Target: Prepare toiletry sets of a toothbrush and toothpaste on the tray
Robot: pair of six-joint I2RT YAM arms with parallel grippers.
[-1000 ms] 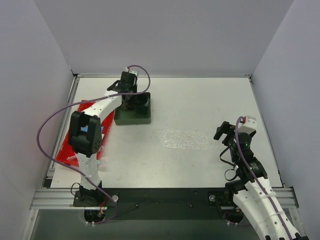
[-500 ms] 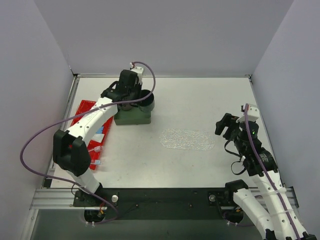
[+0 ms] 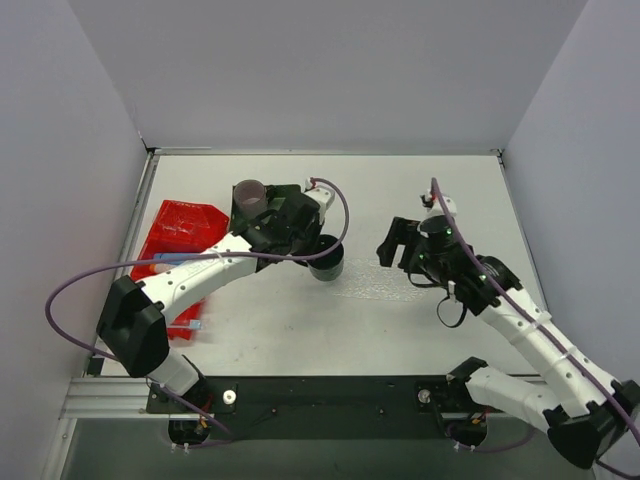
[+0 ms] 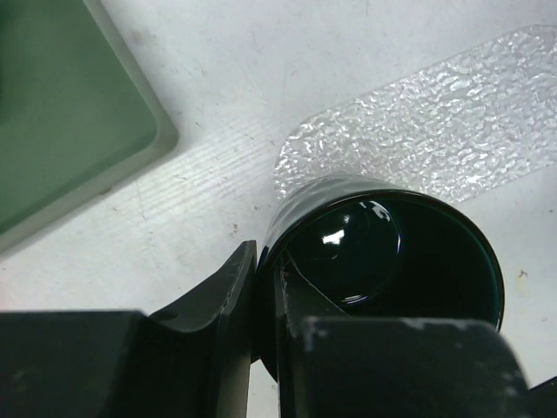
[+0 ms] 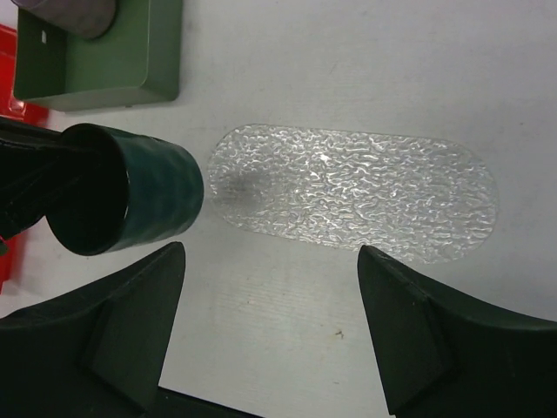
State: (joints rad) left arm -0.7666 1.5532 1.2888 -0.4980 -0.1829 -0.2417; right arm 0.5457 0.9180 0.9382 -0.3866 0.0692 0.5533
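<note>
Left gripper (image 4: 265,292) clamps the rim of a dark green cup (image 4: 383,252).
Right gripper (image 5: 271,305) spread wide, tray (image 5: 374,196) on the counter (image 5: 348,70) just ahead of it.

On table (image 5: 348,78): tray (image 5: 357,196). At tray's left end, cup (image 5: 126,187) in my left fingers (image 4: 218,305). Behind-left of tray, box (image 5: 104,52); farther left of tray, bin (image 3: 180,225).

the white table (image 3: 430,190) is carrying the clear textured tray (image 5: 357,196), lying flat near its middle. a dark green box (image 5: 104,65) is sitting beyond it to the left, and a red bin (image 3: 180,228) is resting by the left edge.
</note>
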